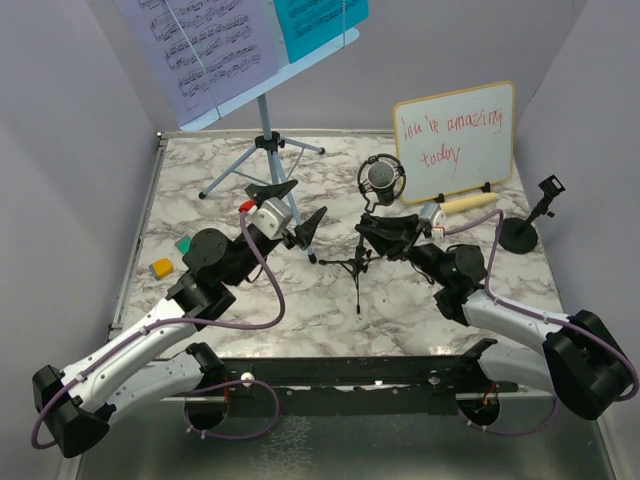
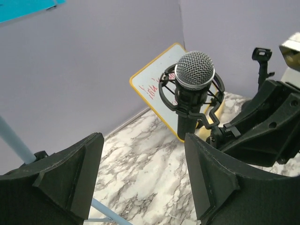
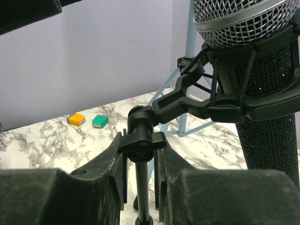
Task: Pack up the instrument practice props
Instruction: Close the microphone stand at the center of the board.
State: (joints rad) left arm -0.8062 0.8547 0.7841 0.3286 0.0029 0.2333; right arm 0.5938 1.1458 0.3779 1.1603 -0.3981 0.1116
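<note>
The right end effector (image 3: 140, 161) is clenched on the thin stand stem of the black studio microphone (image 3: 253, 70), just under its swivel knob, mid-counter (image 1: 420, 310). The left end effector (image 2: 143, 164) hangs beside it, spread wide, grasping nothing.

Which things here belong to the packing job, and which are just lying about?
Job: light-blue music rack, printed music sheet, cyan sheet, black studio microphone on small tripod, cream handheld microphone, black round-base pole.
Lying about: whiteboard, green block, orange block.
</note>
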